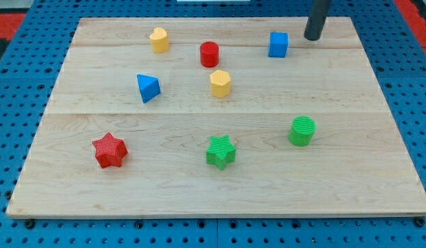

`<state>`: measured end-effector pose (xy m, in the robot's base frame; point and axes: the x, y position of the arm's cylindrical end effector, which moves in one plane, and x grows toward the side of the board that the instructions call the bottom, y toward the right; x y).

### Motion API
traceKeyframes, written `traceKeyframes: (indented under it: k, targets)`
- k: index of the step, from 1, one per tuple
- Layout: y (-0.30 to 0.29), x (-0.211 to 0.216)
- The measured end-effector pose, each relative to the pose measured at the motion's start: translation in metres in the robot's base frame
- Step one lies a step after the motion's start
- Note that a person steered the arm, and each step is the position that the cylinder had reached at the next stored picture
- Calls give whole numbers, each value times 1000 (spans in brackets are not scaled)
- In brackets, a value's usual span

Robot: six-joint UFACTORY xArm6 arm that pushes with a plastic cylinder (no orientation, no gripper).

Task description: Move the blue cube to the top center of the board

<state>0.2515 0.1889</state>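
The blue cube point(278, 45) sits near the board's top edge, right of centre. My tip point(312, 38) is a short way to the right of the cube and slightly above it in the view, apart from it. The rod runs up out of the view's top edge. The wooden board point(219, 186) fills most of the view.
A red cylinder point(209, 54) and a yellow block point(220, 83) lie left of the cube. Another yellow block point(158, 40) is at the top left. A blue triangle point(148, 87), a red star point(109, 150), a green star point(220, 151) and a green cylinder point(302, 131) lie lower down.
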Motion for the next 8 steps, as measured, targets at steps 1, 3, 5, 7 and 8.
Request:
traceKeyframes:
  k: [1, 3, 5, 7, 8]
  targets:
    - [51, 36]
    - [-26, 49]
    - [-147, 12]
    - [-118, -5]
    - [-118, -19]
